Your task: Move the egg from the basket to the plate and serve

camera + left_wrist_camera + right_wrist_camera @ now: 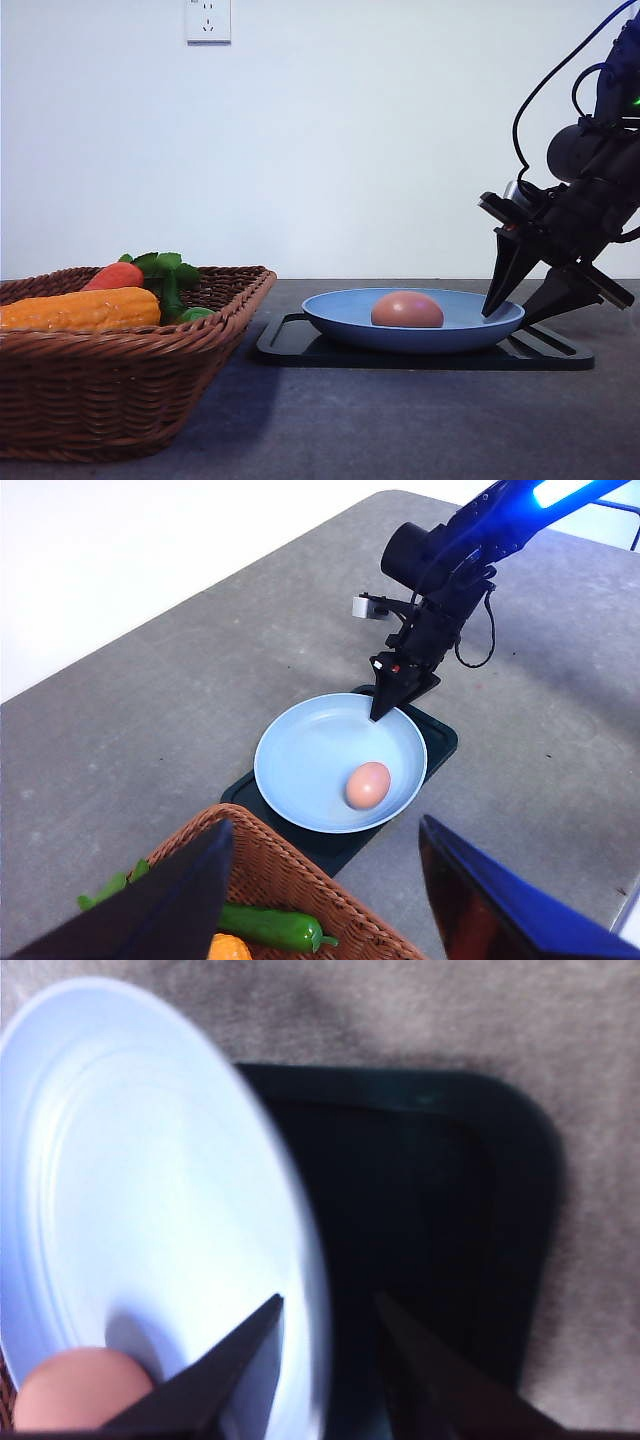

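Right fingers [528, 308] parted, straddling plate [345, 318] rim, nothing clamped yet. Left fingers [325, 890] wide open, holding nothing, above basket [120, 375]. Egg [407, 310] already lies in plate, plate sits on black tray [290, 348]. You have transfer done, I judge; serving left. Tabletop [400, 420] grey, matte. White wall behind, socket [208, 20] high up.

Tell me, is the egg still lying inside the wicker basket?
No, the egg lies in the light blue plate on the black tray, apart from the wicker basket.
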`<state>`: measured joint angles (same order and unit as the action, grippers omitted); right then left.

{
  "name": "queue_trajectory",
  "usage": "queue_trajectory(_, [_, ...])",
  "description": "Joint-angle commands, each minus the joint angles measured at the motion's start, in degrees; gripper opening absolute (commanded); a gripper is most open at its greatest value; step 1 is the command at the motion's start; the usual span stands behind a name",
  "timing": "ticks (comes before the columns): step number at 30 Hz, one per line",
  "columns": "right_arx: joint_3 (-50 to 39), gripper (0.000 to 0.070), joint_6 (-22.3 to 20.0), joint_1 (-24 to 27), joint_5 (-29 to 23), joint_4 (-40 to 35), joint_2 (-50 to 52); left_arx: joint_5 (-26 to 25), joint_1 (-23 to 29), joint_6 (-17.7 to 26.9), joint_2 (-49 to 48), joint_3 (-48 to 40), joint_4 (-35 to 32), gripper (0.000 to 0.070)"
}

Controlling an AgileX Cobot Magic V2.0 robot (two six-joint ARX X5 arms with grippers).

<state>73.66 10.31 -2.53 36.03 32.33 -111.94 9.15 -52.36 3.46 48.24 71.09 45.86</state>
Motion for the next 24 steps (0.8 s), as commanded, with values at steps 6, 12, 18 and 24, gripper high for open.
queue_trajectory(6, [4.38,0.0195,-1.1,1.35,0.24,1.98,0.28,0.33,-0.46,-0.07,0.58,1.22,-0.86,0.0376])
queue_trajectory(12, [9.39,0.0194,-3.19,3.57,0.65,7.08,3.49,0.37,-0.37,-0.03,1.8,1.22,-1.49,0.0373])
queue_trajectory(18, [10.48,0.0075,-4.86,4.56,1.47,11.42,10.27,0.39,1.09,1.07,5.41,1.22,-2.62,0.0194])
queue_trajectory(24, [8.86,0.0,-7.89,2.05,-0.34,16.25,17.96,0.39,5.31,3.21,11.24,1.19,-2.37,0.0])
